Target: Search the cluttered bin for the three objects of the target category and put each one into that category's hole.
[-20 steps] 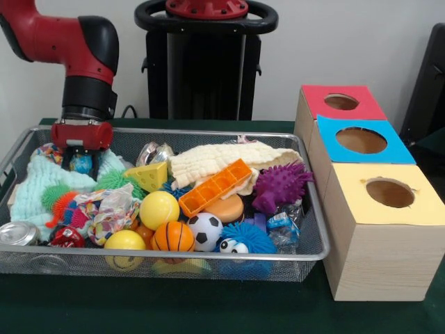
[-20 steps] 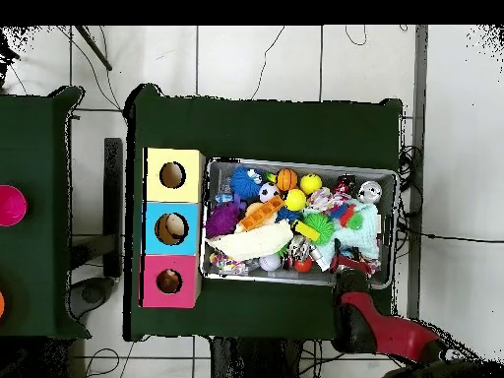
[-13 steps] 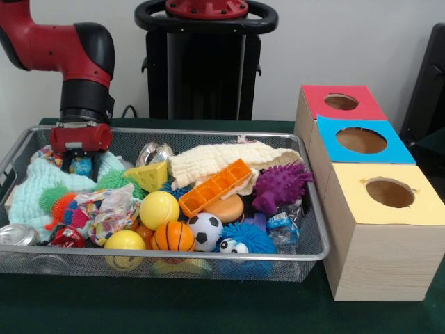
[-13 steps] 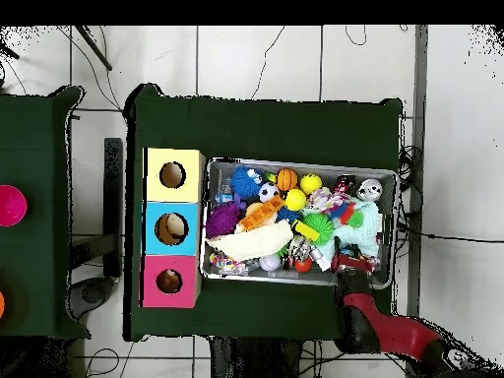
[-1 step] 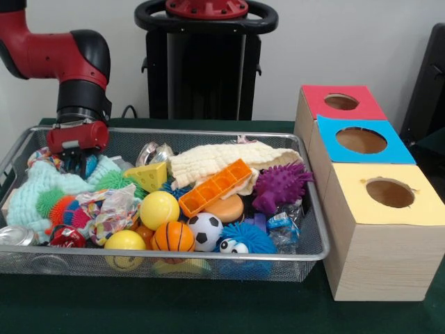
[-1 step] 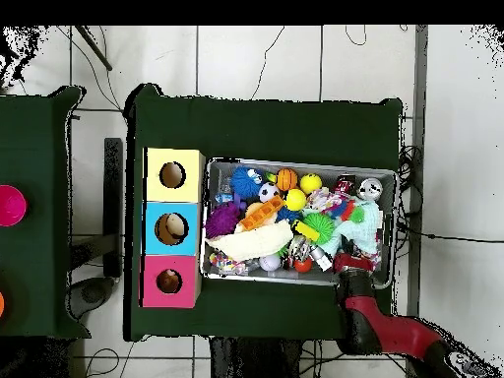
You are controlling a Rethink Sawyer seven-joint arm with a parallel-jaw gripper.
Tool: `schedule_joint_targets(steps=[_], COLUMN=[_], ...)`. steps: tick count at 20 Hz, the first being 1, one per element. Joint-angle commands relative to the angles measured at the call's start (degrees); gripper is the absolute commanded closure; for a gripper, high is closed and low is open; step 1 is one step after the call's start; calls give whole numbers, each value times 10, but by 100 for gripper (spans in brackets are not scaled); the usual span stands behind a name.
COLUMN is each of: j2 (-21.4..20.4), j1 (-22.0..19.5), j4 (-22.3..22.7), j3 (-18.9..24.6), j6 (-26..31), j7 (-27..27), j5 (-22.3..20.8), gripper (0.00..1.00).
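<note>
At the left end of the wire bin (image 5: 208,258), the end effector (image 5: 74,164) has stayed almost still over the last second, down among the clutter beside the mint knitted cloth (image 5: 31,198). Whether it is holding anything cannot be told: its tips are dark against the toys behind, and its spread cannot be judged from either view. If it is empty, the search has probably not yielded a target yet. Moving right, a soda can (image 5: 15,235) lies at the front left corner, then a yellow ball (image 5: 158,209), a small basketball (image 5: 172,236) and a soccer ball (image 5: 204,230), likely candidates if balls are the category. Further right sit an orange tray (image 5: 214,186) and a purple spiky toy (image 5: 281,186). On the counter (image 5: 174,306) at far right stand the red (image 5: 341,102), blue (image 5: 361,140) and yellow holes (image 5: 390,193); something pale shows inside the blue one from overhead, indistinct.
</note>
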Motion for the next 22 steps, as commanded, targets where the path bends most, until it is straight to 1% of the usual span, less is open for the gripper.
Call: schedule_joint_targets(steps=[1, 6, 10, 13, 20, 22], j2=[90, 61, 21, -8, -60, -84], j1=[36, 56, 77, 92, 124, 136], j4=[-46, -4, 28, 46, 84, 100], j3=[41, 16, -2, -10, -32, -44], j6=[45, 16, 9, 15, 10, 10], j7=[112, 85, 77, 80, 80, 78], j5=[39, 86, 116, 128, 161, 175], gripper=[100, 100, 100, 100, 100, 100])
